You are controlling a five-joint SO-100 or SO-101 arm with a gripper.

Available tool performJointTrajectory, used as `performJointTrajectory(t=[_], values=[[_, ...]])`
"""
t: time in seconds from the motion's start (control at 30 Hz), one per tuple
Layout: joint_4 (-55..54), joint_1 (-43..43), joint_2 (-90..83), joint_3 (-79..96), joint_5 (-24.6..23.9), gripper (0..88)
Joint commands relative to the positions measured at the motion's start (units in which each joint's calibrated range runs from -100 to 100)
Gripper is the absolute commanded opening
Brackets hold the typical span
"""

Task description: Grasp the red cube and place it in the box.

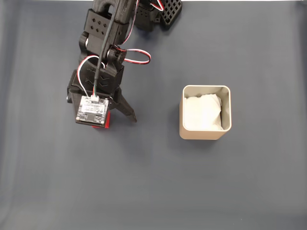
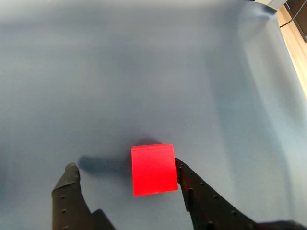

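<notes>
Item: red cube (image 2: pixel 153 168), resting on the grey-blue worktop (image 1: pixel 153 191) toward its left side in the fixed view, between the spread fingers of the gripper (image 2: pixel 125 170); in the wrist view the right finger appears to touch the cube's side, the left stands apart. Item: box (image 1: pixel 183 112), beige, paper-lined, well apart toward the right edge, holding no cube. Status: approach made; closing, lifting, carrying and placing all remain.

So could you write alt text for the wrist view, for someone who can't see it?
A red cube sits on a blue-grey cloth between the robot's open black jaws, the gripper reaching up from the bottom edge. One finger touches the cube's right side; the other stands apart at left.
</notes>
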Motion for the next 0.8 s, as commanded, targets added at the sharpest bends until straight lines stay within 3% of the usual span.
performJointTrajectory(t=[0.0,0.13,0.23,0.57,0.77], values=[[-0.7,0.9,-1.0,-0.7,-0.1,31.4],[-0.9,0.9,-1.1,-1.0,-0.8,10.0],[-1.2,0.9,-1.1,-1.0,-0.9,0.7],[-0.1,0.8,-2.1,-1.2,-0.9,0.4],[7.1,0.3,-6.0,-2.8,-1.2,0.3]])
